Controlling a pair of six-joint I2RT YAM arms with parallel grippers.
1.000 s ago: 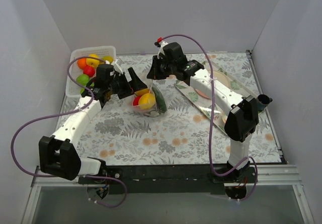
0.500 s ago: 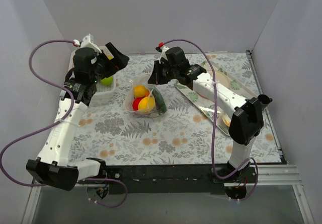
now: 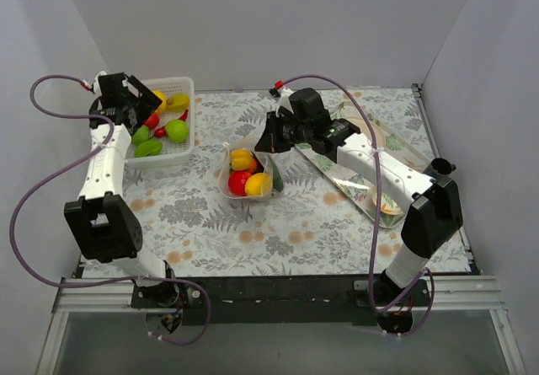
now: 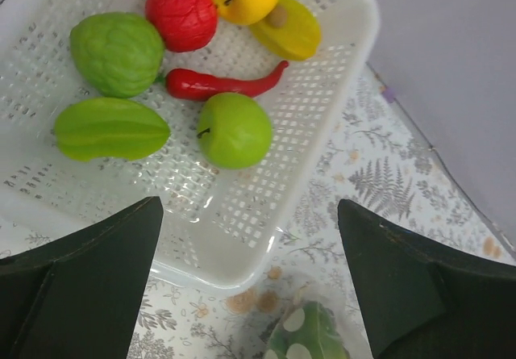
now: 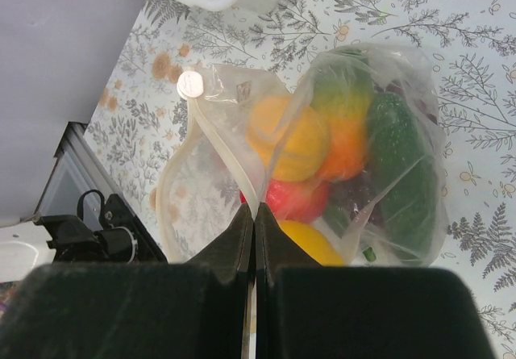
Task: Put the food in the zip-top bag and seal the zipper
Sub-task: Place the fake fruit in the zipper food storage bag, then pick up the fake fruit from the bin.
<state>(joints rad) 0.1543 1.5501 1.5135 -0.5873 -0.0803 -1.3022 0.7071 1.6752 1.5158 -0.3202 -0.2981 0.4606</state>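
The polka-dot zip-top bag lies mid-table with its mouth open, holding round orange, yellow and red food and a green cucumber. My right gripper is shut on the bag's zipper strip at the mouth edge and holds it up. My left gripper hangs open and empty above the left side of the white basket, over a green apple, a red chili, a red fruit and other green and yellow pieces. In the top view the left gripper is at the far left.
The white basket stands at the back left corner by the wall. A shiny tray with a beige plate lies to the right under my right arm. One corner of the bag shows below the basket. White walls close three sides.
My left arm has swung away from the bag, up and left, to above the basket, still open. My right gripper has shifted slightly toward the front of the table, still pinching the bag's edge.
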